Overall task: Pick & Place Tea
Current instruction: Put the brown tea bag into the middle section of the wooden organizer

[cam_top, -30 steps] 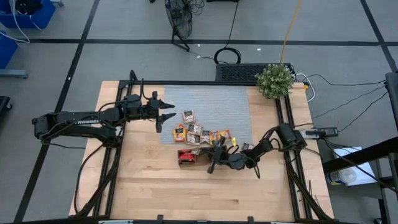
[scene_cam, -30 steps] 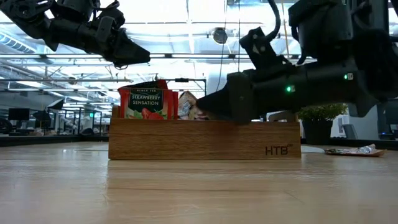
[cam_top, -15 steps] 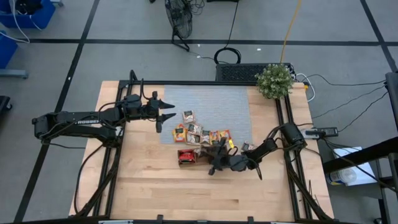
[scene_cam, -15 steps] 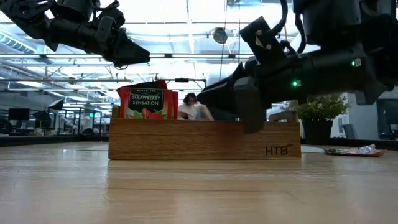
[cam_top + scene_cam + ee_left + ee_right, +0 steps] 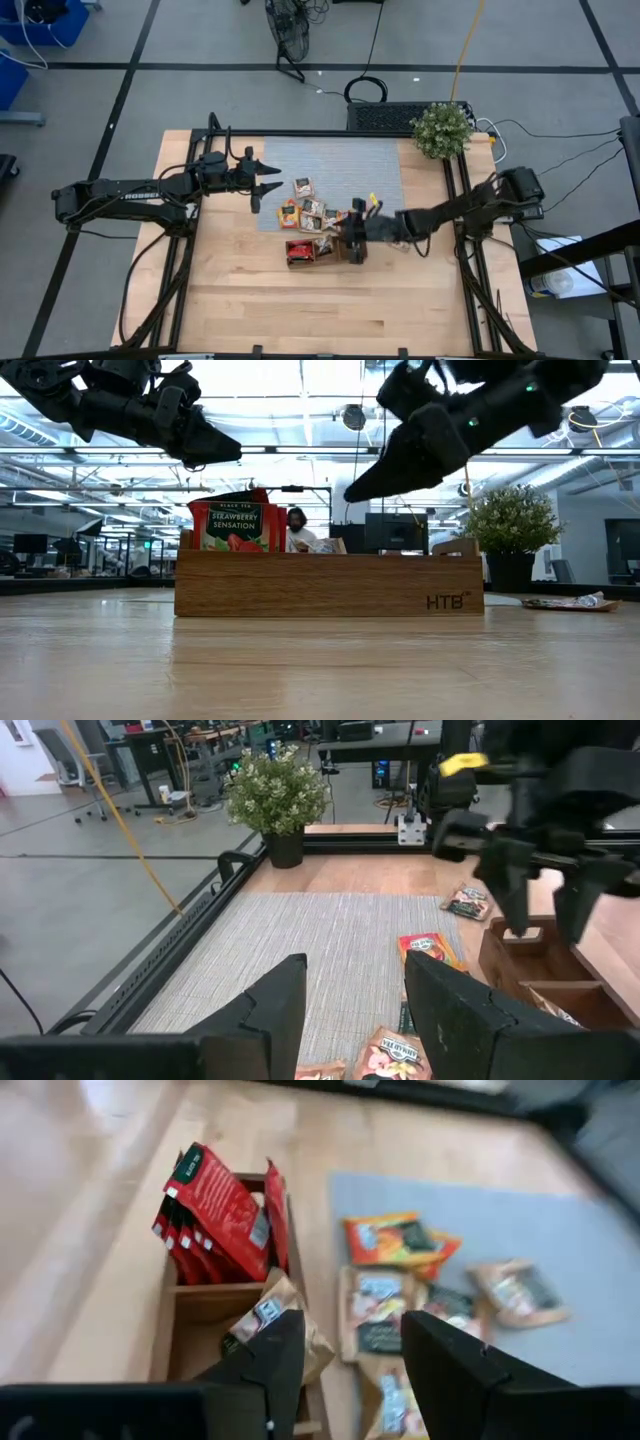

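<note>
**A:** How far along do we judge the sorting?

**B:** Partly done. In the high view the wooden tray point(image 5: 318, 250) sits just off the 6 o'clock edge of the grey mat point(image 5: 335, 165). Its end compartment holds a row of red tea packets point(image 5: 215, 1210) standing on edge; the low view reads "Strawberry Sensation" on one point(image 5: 233, 525). The middle compartment holds one pale packet point(image 5: 278, 1320) lying tilted. We cannot see into the third compartment.

**A:** And what is left?

**B:** Several loose tea packets point(image 5: 312, 208), orange-yellow and pale, lie on the mat at 12 o'clock from the tray, some overlapping. One more lies apart at about 3 o'clock, partly hidden by the arm.

**A:** The grippers?

**B:** The right gripper point(image 5: 352, 240) hangs above the tray's middle, fingers parted and empty, so we judge the pale packet delivered. The left gripper point(image 5: 268, 178) waits at 9 o'clock of the loose packets, clear above the mat, jaws wide, nothing between them.
</note>
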Controlling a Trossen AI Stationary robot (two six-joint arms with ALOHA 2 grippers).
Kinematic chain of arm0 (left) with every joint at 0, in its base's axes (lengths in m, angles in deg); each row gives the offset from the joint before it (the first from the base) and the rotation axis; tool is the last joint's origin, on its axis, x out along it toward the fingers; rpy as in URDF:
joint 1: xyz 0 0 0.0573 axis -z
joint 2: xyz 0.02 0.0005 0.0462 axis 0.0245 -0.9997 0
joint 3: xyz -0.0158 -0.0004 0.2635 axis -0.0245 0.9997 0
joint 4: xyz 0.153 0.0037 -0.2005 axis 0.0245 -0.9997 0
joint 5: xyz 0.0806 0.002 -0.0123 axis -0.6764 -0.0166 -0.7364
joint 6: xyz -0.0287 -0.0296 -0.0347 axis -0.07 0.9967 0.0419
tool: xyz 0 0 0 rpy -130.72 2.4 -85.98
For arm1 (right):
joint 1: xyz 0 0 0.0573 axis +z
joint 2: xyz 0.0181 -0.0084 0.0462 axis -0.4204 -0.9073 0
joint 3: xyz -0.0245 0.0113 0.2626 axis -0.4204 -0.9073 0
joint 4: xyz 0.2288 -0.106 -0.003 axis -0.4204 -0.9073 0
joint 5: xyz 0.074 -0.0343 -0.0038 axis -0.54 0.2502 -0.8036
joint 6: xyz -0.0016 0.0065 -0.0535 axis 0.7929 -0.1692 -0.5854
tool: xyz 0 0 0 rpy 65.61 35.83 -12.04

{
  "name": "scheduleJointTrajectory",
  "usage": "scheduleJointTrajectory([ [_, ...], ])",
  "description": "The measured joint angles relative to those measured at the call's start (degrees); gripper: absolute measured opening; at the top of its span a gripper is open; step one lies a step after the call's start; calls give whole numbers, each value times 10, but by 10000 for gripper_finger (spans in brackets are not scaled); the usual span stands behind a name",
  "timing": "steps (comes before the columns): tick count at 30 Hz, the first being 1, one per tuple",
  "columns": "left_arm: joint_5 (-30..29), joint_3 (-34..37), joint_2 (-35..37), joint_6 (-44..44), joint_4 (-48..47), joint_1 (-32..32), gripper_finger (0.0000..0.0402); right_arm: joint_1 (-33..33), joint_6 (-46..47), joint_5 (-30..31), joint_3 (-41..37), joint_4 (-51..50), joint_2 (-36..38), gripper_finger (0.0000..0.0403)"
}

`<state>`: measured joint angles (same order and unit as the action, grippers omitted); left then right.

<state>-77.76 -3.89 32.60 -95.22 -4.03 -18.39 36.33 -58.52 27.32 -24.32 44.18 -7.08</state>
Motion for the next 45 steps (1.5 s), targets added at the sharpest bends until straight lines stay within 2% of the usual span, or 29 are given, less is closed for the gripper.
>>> scheduleJointTrajectory([
  [3, 0, 0, 0, 0, 0, 0, 175, -37, 30, -80, 0, -22, 4, 153],
  [7, 0, 0, 0, 0, 0, 0, 175, -67, 69, -173, 0, 0, -24, 157],
  [12, 0, 0, 0, 0, 0, 0, 175, -71, 73, -215, 0, 64, -66, 157],
  [18, 0, 0, 0, 0, 0, 0, 175, -81, 73, -216, 0, 68, -91, 157],
  [27, 0, 0, 0, 0, 0, 0, 175, -82, 67, -214, 0, 64, -89, 156],
  [37, 0, 0, 0, 0, 0, 0, 175, -80, 68, -219, 0, 67, -100, 133],
  [41, 0, 0, 0, 0, 0, 0, 175, -80, 71, -247, 0, 70, -100, 110],
  [45, 0, 0, 0, 0, 0, 0, 175, -80, 67, -247, 0, 68, -100, 54],
])
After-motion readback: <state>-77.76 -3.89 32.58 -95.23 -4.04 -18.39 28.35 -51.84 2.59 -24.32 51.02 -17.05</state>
